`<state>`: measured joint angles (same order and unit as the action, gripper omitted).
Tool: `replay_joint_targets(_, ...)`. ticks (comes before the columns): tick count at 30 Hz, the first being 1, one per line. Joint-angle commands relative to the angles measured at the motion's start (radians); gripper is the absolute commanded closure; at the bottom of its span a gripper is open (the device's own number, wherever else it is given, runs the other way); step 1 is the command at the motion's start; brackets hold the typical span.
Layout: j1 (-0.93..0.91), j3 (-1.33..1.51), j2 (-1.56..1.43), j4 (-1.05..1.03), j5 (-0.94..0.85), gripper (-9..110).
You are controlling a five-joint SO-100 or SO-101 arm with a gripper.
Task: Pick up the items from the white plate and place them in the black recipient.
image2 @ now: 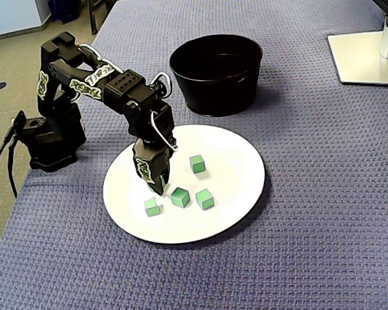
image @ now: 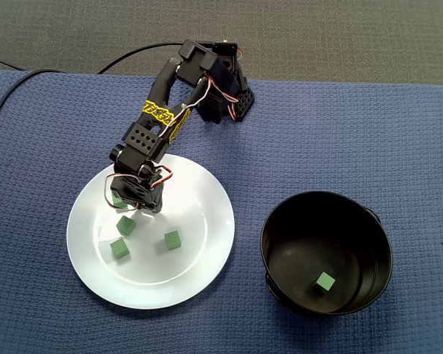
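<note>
Blue cloth (image2: 297,258) covers the table, and the white plate (image2: 239,168) lies on it near the front of this fixed view. Four green blocks sit on the plate because nobody has moved them yet: the left cube (image2: 152,206), the middle cube (image2: 180,196), the right cube (image2: 205,199) and the back cube (image2: 197,163). A fifth cube (image: 324,282) already lies at the bottom of the black bucket (image: 280,228), so the job looks partly done.

The arm (image2: 110,84) bends down over the plate so the gripper (image2: 161,186) can reach a block. Its tip hangs just beside the left cube and the middle cube. I cannot tell if the fingers are apart or together, because they point down and look dark. No block looks lifted. I think a block from the plate is the next to go in the bucket.
</note>
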<state>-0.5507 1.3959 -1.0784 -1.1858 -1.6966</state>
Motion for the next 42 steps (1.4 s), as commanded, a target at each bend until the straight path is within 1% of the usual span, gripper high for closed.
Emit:
replay_joint_targets(1,-0.002,0.009,-0.058,-0.017,0.051,101)
replay_joint_targets(4,0.008,-0.006,-0.092,-0.060,0.112,101)
replay_joint_targets(8,0.028,-0.081,-0.186,-0.209,0.239,101)
replay_joint_targets(14,0.144,-0.316,-0.348,-0.454,0.563,101)
replay_joint_targets(19,0.344,-0.543,-0.463,-0.502,0.874,101)
replay_joint_targets(23,0.541,-0.609,-0.505,-0.383,1.081,102)
replay_joint_targets(27,0.719,-0.578,-0.512,-0.187,1.229,102)
replay_joint_targets(30,0.831,-0.476,-0.497,-0.052,1.269,102)
replay_joint_targets(34,0.914,-0.334,-0.443,0.086,1.336,102)
replay_joint_targets(41,0.953,-0.020,-0.390,0.327,1.318,101)
replay_joint_targets(42,0.953,0.006,-0.385,0.350,1.319,98)
